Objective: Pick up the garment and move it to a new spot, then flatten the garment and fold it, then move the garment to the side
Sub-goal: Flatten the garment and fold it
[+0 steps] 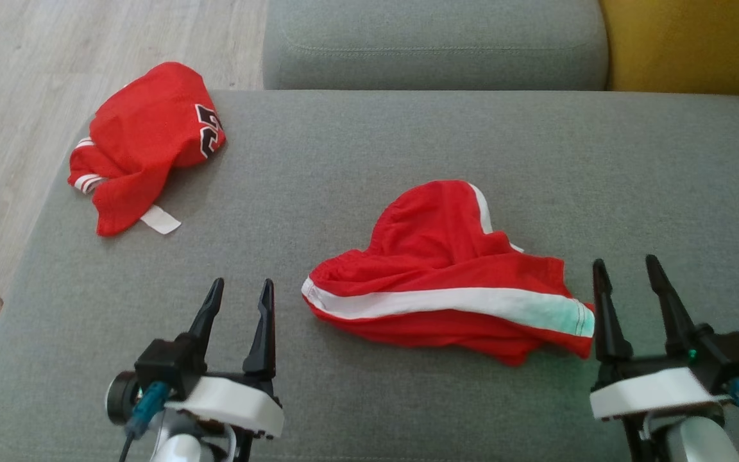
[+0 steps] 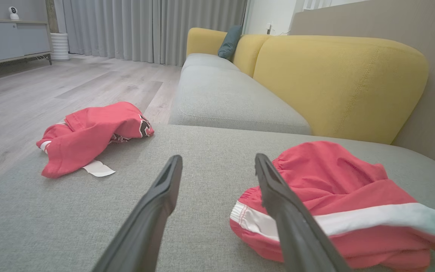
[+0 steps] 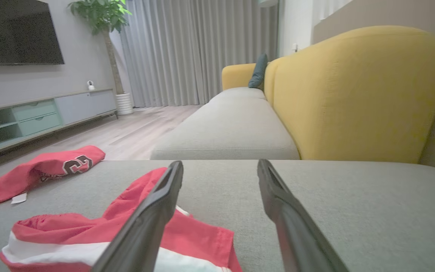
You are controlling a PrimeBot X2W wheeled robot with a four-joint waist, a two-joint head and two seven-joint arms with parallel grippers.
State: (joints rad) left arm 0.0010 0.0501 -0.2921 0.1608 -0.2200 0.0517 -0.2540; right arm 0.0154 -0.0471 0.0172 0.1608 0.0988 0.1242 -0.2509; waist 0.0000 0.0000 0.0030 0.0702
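Left gripper (image 1: 242, 283) and right gripper (image 1: 626, 262) in head view: both spread wide, empty, flanking crumpled red shorts (image 1: 446, 282) on grey sofa seat (image 1: 344, 147); right one just beside white-striped hem, left one a little apart. Second red garment (image 1: 145, 141) bunched near far left corner of seat. Left wrist view: left gripper (image 2: 218, 158) parted, low over seat, shorts (image 2: 334, 181) off to right side, apparently untouched. Right wrist view: right gripper (image 3: 220, 162) parted too, shorts (image 3: 202, 232) lying at lower left, no cloth between fingers. Judged at very start: nothing lifted, moved, flattened or folded; every step left.
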